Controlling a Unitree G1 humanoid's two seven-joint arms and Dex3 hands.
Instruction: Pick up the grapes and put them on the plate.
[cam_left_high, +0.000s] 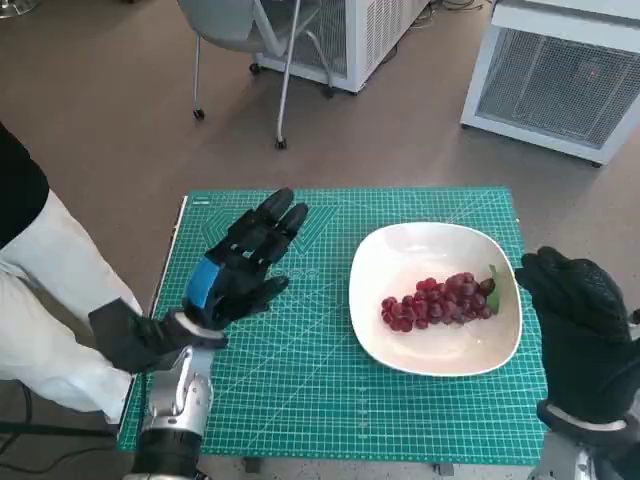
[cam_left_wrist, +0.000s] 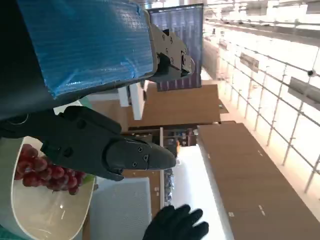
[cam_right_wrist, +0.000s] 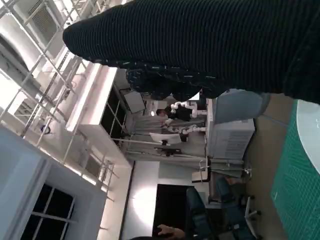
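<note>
- We see the grapes (cam_left_high: 438, 301) lying on the plate (cam_left_high: 400, 345).
- Left hand (cam_left_high: 238, 268): fingers apart, empty.
- Right hand (cam_left_high: 580, 325): finger state unclear to us.

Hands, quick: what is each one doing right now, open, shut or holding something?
Left hand: open, fingers spread above the green cutting mat, holding nothing.
Right hand: empty beside the white plate; fingers cannot be told.
</note>
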